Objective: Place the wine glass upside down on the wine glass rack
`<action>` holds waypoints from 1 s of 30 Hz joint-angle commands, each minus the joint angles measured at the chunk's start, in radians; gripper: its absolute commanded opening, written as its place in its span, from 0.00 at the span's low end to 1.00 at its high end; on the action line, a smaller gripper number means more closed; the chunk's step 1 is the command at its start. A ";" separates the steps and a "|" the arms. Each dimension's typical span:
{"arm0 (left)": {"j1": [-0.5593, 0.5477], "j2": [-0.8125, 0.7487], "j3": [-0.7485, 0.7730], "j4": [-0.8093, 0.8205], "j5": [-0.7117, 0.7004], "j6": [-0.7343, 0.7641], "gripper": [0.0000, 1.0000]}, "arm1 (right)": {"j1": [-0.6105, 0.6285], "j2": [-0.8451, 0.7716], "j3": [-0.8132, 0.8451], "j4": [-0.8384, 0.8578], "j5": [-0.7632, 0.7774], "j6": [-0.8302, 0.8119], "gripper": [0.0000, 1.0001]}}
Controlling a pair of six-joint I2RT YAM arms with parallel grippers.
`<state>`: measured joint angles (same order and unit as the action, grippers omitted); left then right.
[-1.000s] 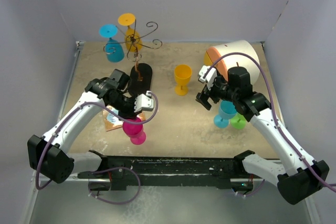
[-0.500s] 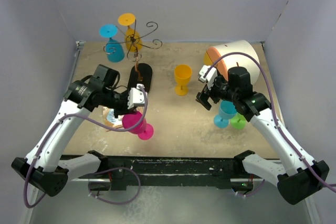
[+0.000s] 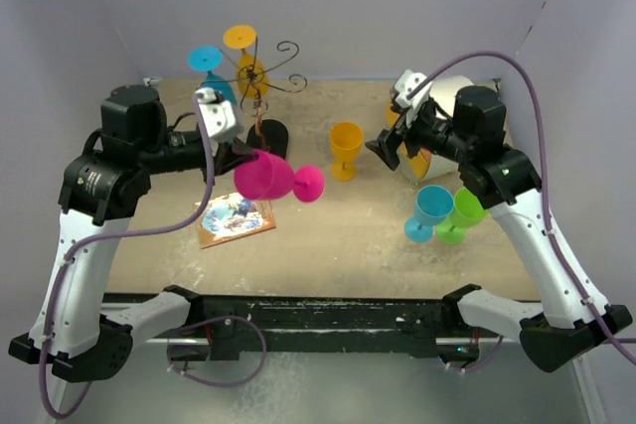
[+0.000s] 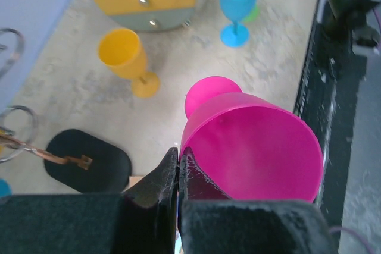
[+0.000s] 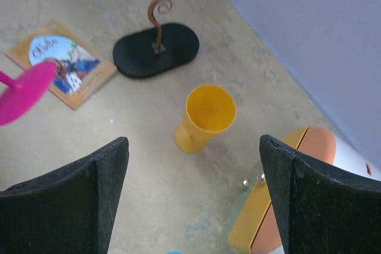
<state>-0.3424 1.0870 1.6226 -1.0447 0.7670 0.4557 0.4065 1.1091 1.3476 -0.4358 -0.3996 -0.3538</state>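
Observation:
My left gripper (image 3: 241, 158) is shut on the rim of the magenta wine glass (image 3: 265, 175), pinching the bowl's wall between its fingertips (image 4: 177, 160). The wine glass (image 4: 256, 150) hangs above the table on its side, foot (image 3: 309, 184) pointing right. The wine glass rack (image 3: 260, 74) stands just behind it at the back left, on its black oval base (image 3: 268, 134). A blue glass (image 3: 212, 86) and an orange glass (image 3: 244, 47) hang on its arms. My right gripper (image 3: 386, 151) is open and empty, up in the air right of a yellow glass (image 5: 208, 111).
The yellow glass (image 3: 345, 149) stands mid-table. A blue glass (image 3: 429, 212) and a green glass (image 3: 459, 215) stand at the right. A rounded drawer box (image 3: 447, 96) sits at the back right, a picture card (image 3: 235, 217) lies front left. Grey walls enclose the table.
The left arm has lifted the magenta glass off the table, tipped it onto its side and carried it back toward the rack. The right arm has risen a little.

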 commanded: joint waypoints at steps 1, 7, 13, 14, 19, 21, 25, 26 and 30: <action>0.009 0.022 0.132 0.242 -0.099 -0.200 0.00 | -0.003 0.039 0.152 0.042 -0.059 0.184 0.93; 0.008 0.057 0.242 0.451 -0.222 -0.328 0.00 | -0.002 0.057 0.265 0.167 -0.064 0.370 0.92; 0.009 0.106 0.289 0.563 -0.265 -0.364 0.00 | -0.001 0.133 0.342 0.236 -0.077 0.542 0.86; 0.008 0.112 0.290 0.574 -0.269 -0.367 0.00 | -0.001 0.146 0.346 0.265 -0.080 0.570 0.85; 0.008 0.130 0.286 0.605 -0.274 -0.408 0.00 | -0.001 0.220 0.360 0.340 -0.128 0.702 0.78; 0.007 0.131 0.281 0.614 -0.265 -0.416 0.00 | 0.000 0.255 0.370 0.359 -0.145 0.749 0.74; 0.008 0.126 0.268 0.622 -0.270 -0.415 0.00 | 0.003 0.291 0.390 0.384 -0.186 0.792 0.69; 0.008 0.125 0.263 0.623 -0.276 -0.413 0.00 | 0.004 0.295 0.390 0.390 -0.195 0.798 0.68; 0.007 0.125 0.248 0.630 -0.278 -0.404 0.00 | 0.013 0.305 0.382 0.407 -0.204 0.822 0.66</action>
<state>-0.3405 1.2293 1.8805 -0.4866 0.5026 0.0685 0.4103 1.4410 1.6783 -0.1242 -0.5549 0.4053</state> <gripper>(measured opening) 0.009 0.673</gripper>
